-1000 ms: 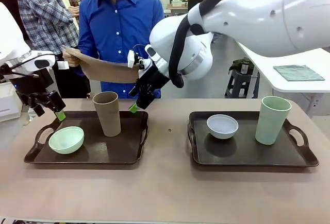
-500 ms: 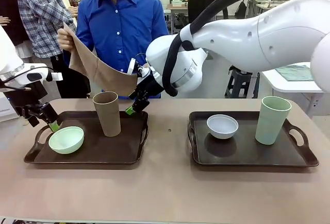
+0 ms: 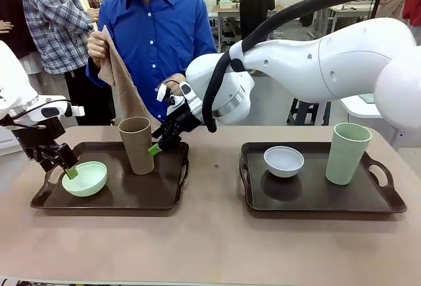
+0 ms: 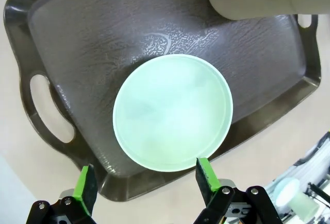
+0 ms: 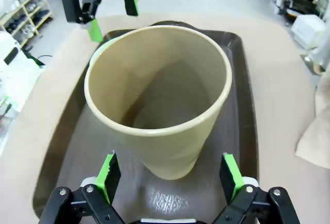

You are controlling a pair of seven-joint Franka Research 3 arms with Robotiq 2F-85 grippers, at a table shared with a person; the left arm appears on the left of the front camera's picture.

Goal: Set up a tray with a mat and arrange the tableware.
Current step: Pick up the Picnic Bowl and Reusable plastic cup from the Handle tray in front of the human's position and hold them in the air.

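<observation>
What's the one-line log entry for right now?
left gripper open above mint-green bowl | right gripper open beside tan-brown cup | person's hand holds mat

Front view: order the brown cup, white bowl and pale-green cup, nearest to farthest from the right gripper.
1. Brown cup, left tray, beside the right gripper.
2. White bowl, right tray, left half.
3. Pale-green cup, same tray, right end.
</observation>
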